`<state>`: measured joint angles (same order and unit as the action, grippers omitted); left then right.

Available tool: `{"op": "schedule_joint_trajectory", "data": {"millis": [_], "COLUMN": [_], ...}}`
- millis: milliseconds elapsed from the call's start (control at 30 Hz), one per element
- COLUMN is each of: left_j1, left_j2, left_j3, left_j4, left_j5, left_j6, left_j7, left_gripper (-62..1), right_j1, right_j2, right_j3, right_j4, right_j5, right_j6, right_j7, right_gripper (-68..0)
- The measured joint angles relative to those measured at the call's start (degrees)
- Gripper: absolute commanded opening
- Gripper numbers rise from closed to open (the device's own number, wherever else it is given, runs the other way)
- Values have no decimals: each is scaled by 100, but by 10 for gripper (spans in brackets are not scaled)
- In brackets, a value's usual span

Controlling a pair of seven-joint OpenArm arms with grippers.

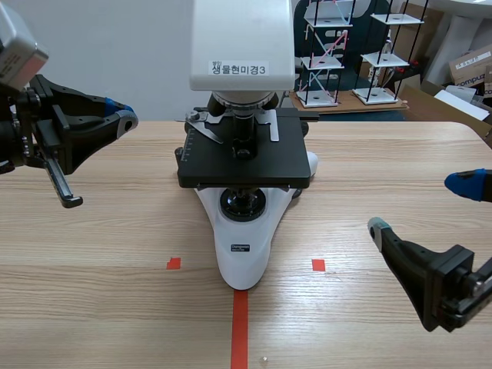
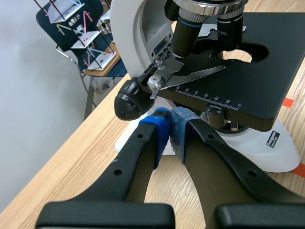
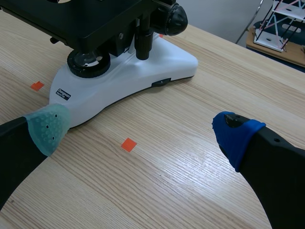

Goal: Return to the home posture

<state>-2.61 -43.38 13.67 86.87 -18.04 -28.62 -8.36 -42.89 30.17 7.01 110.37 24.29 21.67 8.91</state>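
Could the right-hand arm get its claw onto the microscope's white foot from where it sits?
Probably yes. The right gripper is open, and only table lies between it and the microscope's white base.

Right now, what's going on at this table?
Nothing is being held. The microscope stands mid-table. The left hand is shut on nothing and hangs beside the microscope, close to its focus knob. The right hand is open above the table, apart from the microscope and touching nothing.
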Motion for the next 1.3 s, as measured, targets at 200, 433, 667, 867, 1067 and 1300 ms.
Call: {"op": "schedule_joint_trajectory", "data": {"millis": [200,433,667,867,1067,1300], "left_j1": [0,0,0,0,2,662], "left_j2": [0,0,0,0,0,-170], "left_j3": [0,0,0,0,0,-142], "left_j4": [0,0,0,0,0,22], "left_j5": [0,0,0,0,2,-219], "left_j6": [0,0,0,0,0,258], "left_j7": [0,0,0,0,-2,-466], "left_gripper": [-573,-573,-573,-573,-359,-127], "right_j1": [0,0,0,0,0,0], "right_j2": [0,0,0,0,0,0], "right_j3": [0,0,0,0,0,0], "right_j4": [0,0,0,0,0,0], "right_j5": [0,0,0,0,0,0], "right_j6": [0,0,0,0,0,2], "right_j7": [0,0,0,0,0,0], "right_gripper": [-4,-4,-4,-4,-4,-4]}}
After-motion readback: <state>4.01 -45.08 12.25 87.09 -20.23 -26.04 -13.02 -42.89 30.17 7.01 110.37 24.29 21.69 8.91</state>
